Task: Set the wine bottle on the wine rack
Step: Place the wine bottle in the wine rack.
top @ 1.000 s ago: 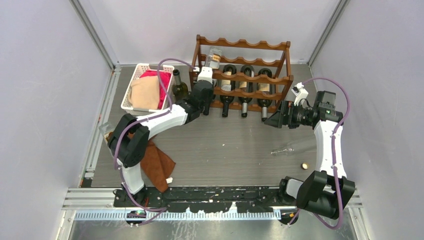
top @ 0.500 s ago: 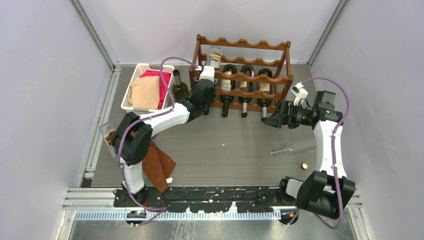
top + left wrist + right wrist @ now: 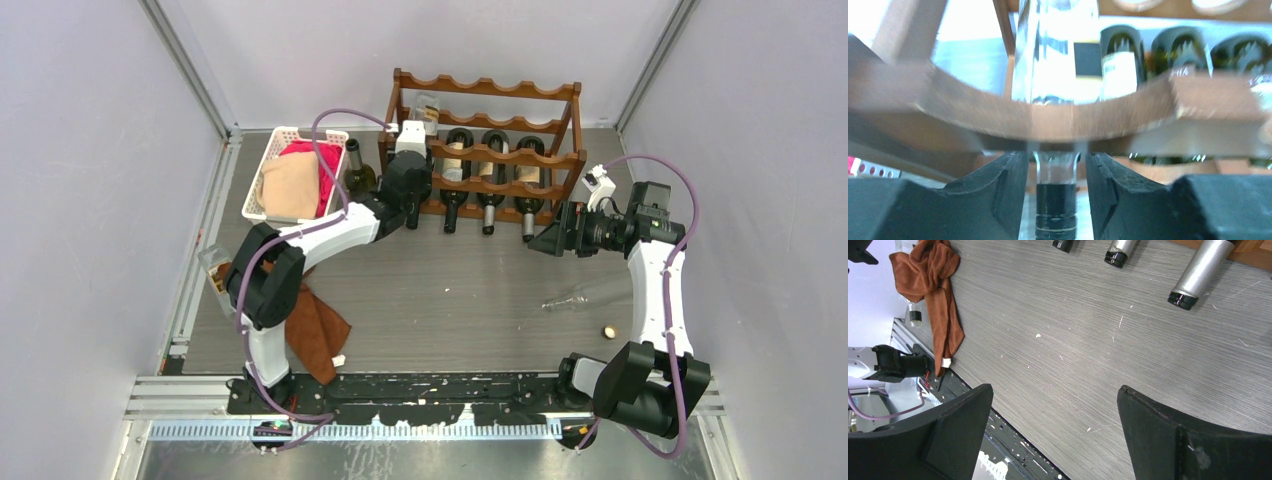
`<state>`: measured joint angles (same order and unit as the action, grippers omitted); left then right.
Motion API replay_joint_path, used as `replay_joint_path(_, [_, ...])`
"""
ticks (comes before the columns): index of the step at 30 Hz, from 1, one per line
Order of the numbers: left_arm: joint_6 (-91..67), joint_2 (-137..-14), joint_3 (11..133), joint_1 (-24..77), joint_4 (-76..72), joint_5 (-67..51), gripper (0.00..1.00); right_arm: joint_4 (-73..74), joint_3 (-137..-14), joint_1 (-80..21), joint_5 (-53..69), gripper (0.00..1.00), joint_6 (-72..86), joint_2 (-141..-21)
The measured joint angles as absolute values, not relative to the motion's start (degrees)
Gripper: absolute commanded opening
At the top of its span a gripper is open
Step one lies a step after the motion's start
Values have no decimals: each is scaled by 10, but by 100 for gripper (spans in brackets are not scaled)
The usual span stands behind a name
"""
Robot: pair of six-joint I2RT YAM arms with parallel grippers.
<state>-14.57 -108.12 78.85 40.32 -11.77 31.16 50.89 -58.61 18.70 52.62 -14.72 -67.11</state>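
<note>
The wine rack [image 3: 487, 120], dark reddish-brown with wavy rails, stands at the back of the table. A clear wine bottle [image 3: 428, 110] lies in its left slot, resting on the front rail [image 3: 1058, 122], body [image 3: 1058, 50] beyond it. My left gripper [image 3: 412, 150] reaches to the rack's left end. Its fingers [image 3: 998, 185] flank the bottle's dark-capped neck [image 3: 1057, 200] with a thin gap on each side, so it is open and not clamping. My right gripper [image 3: 545, 241] hovers wide open over bare table, right of the rack, with nothing between its fingers [image 3: 1158, 425].
Four dark bottles [image 3: 489, 175] fill the rack's lower tier. A white basket [image 3: 262, 170] of cloths and an upright green bottle [image 3: 358, 172] stand left of the rack. A brown cloth [image 3: 315, 335] lies front left. A clear bottle [image 3: 585, 295] and a cork [image 3: 607, 331] lie front right.
My left gripper pushed slightly farther toward the rack with the clear bottle, then its jaws parted from the neck. The right arm has not moved.
</note>
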Motion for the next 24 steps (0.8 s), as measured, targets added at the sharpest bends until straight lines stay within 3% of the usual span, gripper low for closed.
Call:
replay_joint_path(17, [-152,-1078,797,401,-157,310,48,509,-586,187,526,100,-147,-671])
replay_joint_path(24, [-187,-1010,761,399,-147,267,48,509,-586,187,524,100,-147,-670])
